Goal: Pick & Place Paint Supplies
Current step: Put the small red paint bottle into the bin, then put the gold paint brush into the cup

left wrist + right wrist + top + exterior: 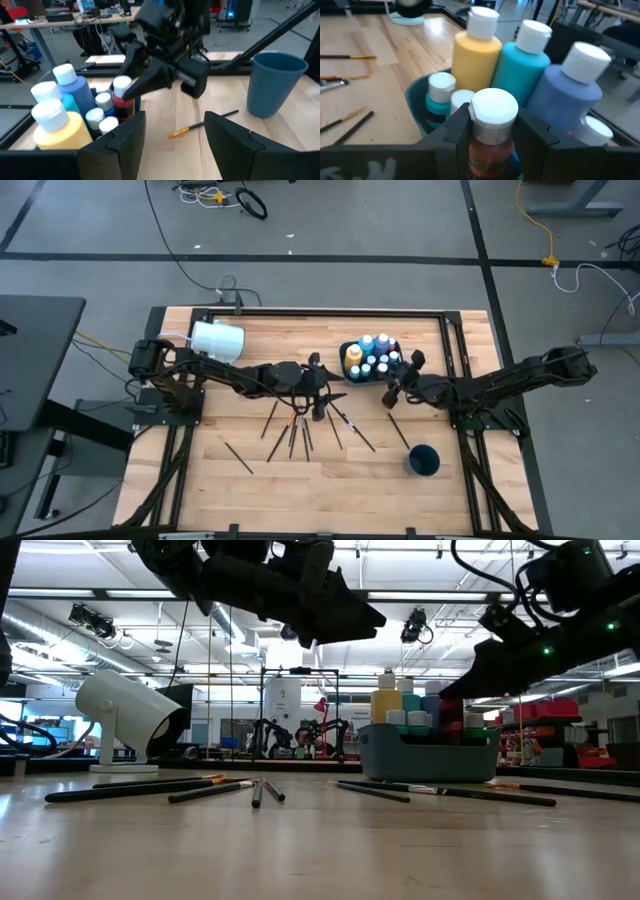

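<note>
Our left gripper point(318, 393) hovers near table centre, fingers spread apart; our right gripper point(397, 380), toward three o'clock, clasps something between its fingers.

High view: straight down over the whole table point(200, 480), both arms in frame.
Low view: at tabletop level, looking across toward the room.
Left wrist view: close, facing the bottle bin point(90, 145) and right gripper point(131, 90).
Right wrist view: very close on the bottles.
Shared: bin of paint bottles point(372, 358), in all four views.
</note>
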Tool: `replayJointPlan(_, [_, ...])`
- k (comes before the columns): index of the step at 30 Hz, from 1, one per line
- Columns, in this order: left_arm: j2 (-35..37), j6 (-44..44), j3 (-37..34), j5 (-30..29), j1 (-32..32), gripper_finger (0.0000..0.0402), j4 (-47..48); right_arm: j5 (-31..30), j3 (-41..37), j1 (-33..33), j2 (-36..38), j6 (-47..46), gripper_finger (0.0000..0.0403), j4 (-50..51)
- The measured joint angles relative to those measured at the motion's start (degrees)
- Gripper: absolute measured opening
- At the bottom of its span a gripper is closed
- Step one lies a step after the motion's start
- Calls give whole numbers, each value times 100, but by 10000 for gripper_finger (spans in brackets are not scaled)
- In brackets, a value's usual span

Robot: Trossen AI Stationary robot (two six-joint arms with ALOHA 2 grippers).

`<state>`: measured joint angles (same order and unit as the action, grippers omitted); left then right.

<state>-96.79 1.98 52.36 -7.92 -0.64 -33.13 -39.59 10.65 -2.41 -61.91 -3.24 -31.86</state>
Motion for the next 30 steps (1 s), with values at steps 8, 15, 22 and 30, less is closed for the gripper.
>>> replayJointPlan(8, [0, 0, -2, 2, 0, 211, -98, 273, -21, 102, -356, -244, 121, -122])
replayJointPlan(15, [0, -2, -2, 2, 0, 211, -86, 299, -21, 161, -811, -275, 145, -195])
replayJointPlan(22, [0, -2, -2, 2, 0, 211, -85, 300, -21, 163, -933, -232, 178, -213])
replayJointPlan(30, [0, -2, -2, 2, 0, 211, -78, 258, -21, 148, -873, 230, 191, -822])
